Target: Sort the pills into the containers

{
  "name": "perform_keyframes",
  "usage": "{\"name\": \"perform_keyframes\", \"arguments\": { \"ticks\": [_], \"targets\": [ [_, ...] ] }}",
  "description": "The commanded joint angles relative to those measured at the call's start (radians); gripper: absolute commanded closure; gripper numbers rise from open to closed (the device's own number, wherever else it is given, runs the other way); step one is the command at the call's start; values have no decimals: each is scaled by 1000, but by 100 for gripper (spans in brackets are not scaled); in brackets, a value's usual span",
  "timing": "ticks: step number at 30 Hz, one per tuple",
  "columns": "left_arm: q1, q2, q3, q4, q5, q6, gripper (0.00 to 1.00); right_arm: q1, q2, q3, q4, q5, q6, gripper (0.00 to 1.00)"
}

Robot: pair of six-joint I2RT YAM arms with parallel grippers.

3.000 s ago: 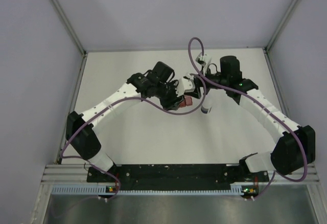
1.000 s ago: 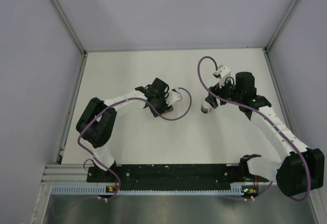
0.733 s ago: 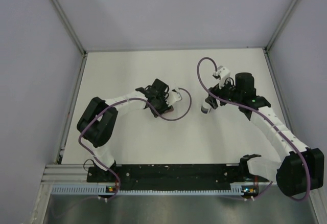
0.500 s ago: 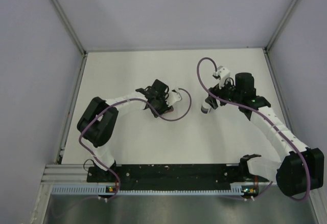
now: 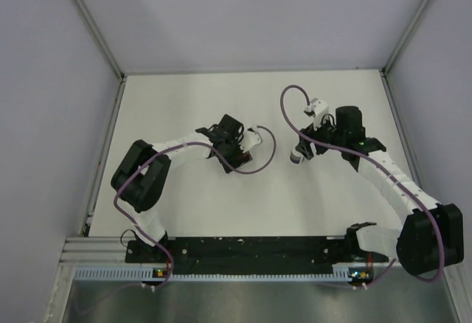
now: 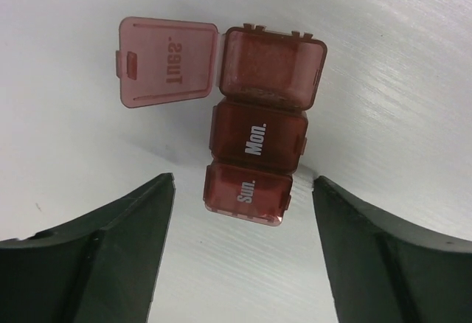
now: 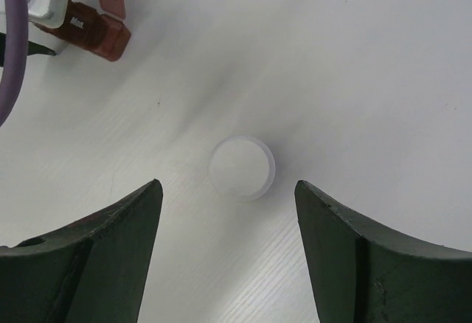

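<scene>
The containers (image 6: 254,146) are a strip of three joined square boxes in dark red, half-clear plastic with rounded corners, lying flat on the smooth white table (image 6: 398,65). The left gripper (image 6: 242,212) has its dark fingers wide apart, holding nothing; the near end of the strip lies between the fingertips and touches neither. White letters read "Sun." and "Mon." on the shut lids, and the open lid (image 6: 168,61) shows "Tues." mirrored. The right gripper (image 7: 227,190) is also spread, with a white round-capped bottle (image 7: 241,167) just beyond its tips.
</scene>
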Motion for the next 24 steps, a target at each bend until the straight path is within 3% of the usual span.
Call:
{"name": "perform_keyframes", "arguments": {
  "ticks": [1, 9, 24],
  "targets": [
    [4, -47, -6, 38, -14, -20, 11, -4, 35, -1, 33, 16, -12, 28],
    [13, -155, 9, 13, 15, -39, 1, 25, 104, -10, 50, 75, -12, 28],
    [13, -341, 26, -67, 86, -60, 1, 97, 268, 22, 64, 181, -19, 31]
  ]
}}
